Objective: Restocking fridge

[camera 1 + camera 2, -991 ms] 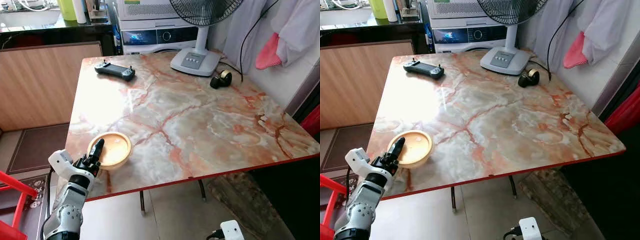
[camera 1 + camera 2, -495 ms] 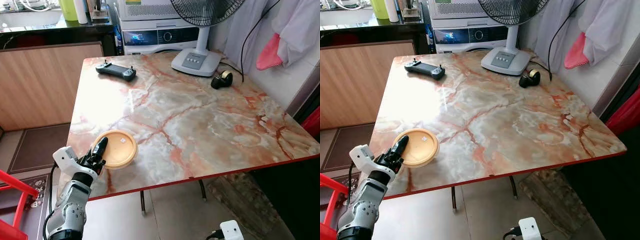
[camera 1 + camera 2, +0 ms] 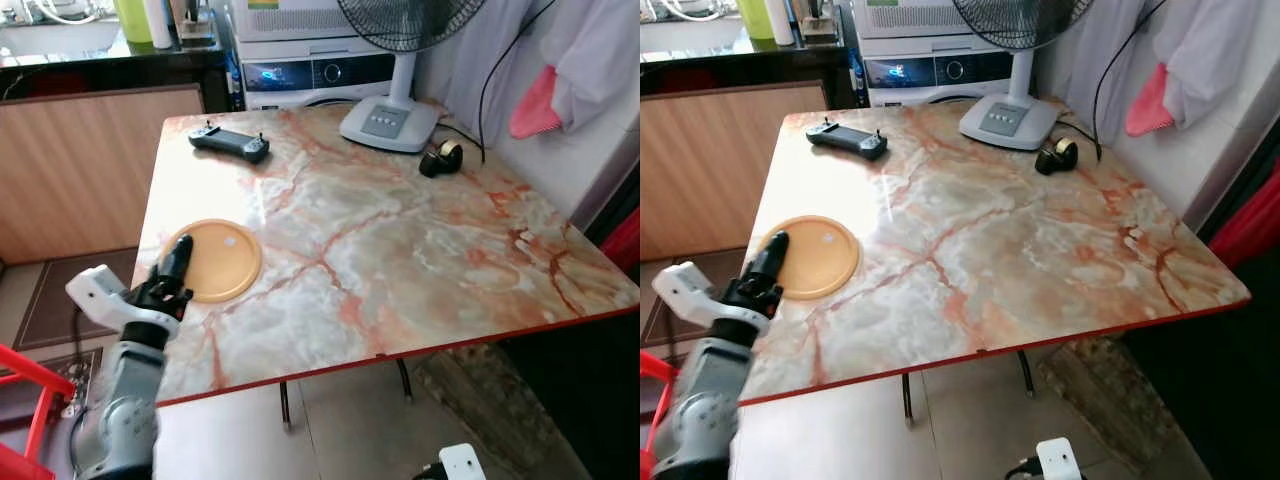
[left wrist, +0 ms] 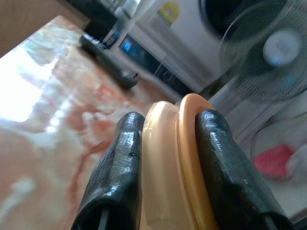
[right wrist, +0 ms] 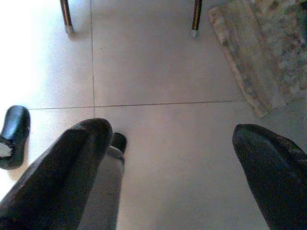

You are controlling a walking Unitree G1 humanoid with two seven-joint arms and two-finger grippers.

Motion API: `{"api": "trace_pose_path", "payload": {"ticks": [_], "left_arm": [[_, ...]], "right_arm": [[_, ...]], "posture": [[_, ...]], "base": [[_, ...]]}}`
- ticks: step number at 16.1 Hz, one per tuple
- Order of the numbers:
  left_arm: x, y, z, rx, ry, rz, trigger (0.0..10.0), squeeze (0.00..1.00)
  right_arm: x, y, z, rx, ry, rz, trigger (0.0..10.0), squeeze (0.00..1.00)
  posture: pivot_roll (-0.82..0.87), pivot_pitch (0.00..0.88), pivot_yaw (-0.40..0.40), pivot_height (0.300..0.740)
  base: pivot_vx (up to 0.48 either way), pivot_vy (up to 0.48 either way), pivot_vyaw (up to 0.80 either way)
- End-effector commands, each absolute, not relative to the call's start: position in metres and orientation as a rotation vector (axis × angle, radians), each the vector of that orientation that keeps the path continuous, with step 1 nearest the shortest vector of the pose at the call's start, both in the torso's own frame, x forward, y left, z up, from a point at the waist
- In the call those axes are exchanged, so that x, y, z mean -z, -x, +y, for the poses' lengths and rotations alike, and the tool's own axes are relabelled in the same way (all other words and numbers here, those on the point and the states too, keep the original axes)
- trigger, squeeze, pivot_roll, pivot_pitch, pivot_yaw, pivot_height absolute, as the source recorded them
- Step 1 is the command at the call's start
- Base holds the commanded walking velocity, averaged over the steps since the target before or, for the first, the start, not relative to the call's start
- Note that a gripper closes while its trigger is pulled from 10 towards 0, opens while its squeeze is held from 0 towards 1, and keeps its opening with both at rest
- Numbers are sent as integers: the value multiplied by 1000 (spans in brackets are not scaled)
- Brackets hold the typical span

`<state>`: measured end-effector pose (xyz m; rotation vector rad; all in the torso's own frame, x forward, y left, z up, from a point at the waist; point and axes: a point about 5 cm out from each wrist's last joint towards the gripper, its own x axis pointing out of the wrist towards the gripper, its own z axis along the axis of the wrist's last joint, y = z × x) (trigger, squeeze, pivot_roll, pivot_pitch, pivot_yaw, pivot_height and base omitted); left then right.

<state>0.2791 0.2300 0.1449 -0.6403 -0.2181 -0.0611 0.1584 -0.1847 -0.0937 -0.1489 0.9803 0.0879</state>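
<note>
A shallow orange bowl (image 3: 218,260) hangs tilted over the near left part of the marble table (image 3: 400,250), its round face turned toward the head camera. My left gripper (image 3: 172,262) is shut on its near rim. In the left wrist view both black fingers (image 4: 115,163) clamp the cream and orange rim (image 4: 175,163). My right gripper (image 5: 168,158) hangs low over the tiled floor, open with nothing between its fingers.
A black handheld controller (image 3: 230,141) lies at the table's far left. A fan base (image 3: 390,122) and a small black roll (image 3: 440,158) stand at the far right. White appliances (image 3: 320,72) sit behind. A red frame (image 3: 30,400) is at my lower left, a rug (image 5: 259,57) under the table.
My left gripper has risen and swung left and away from the front edge with the bowl. The bowl has tipped from lying open-side-up to showing a flat round face.
</note>
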Motion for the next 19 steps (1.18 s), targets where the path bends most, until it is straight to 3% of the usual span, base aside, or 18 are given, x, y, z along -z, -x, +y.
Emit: {"api": "trace_pose_path", "payload": {"ticks": [1,2,4,7,10,14,19], "left_arm": [[-156,-269,242,24,479,-200,10000,0],[-160,-266,249,-8,349,-189,10000,0],[-163,-267,250,-35,262,-192,10000,0],[-150,-277,246,-45,179,-149,10000,0],[-129,-290,232,-57,-19,-73,10000,0],[-125,-306,225,-66,-83,-84,10000,0],[-168,-331,220,-52,-160,-266,10000,0]], "right_arm": [[96,-153,-182,-70,128,991,10000,0],[96,-153,-181,-67,124,991,10000,0],[96,-154,-179,-53,108,990,10000,0],[94,-160,-177,-40,96,980,10000,0],[89,-174,-175,-16,65,950,10000,0],[82,-191,-175,18,42,922,10000,0],[77,-200,-175,34,10,897,10000,0]], "posture": [[93,0,-1,740],[90,0,11,740],[94,0,18,740],[80,0,33,740],[61,0,54,740],[70,0,46,740],[112,0,30,740]], "base": [[0,0,0],[0,0,0],[0,0,0],[0,0,0],[0,0,0],[0,0,0],[0,0,0]]}}
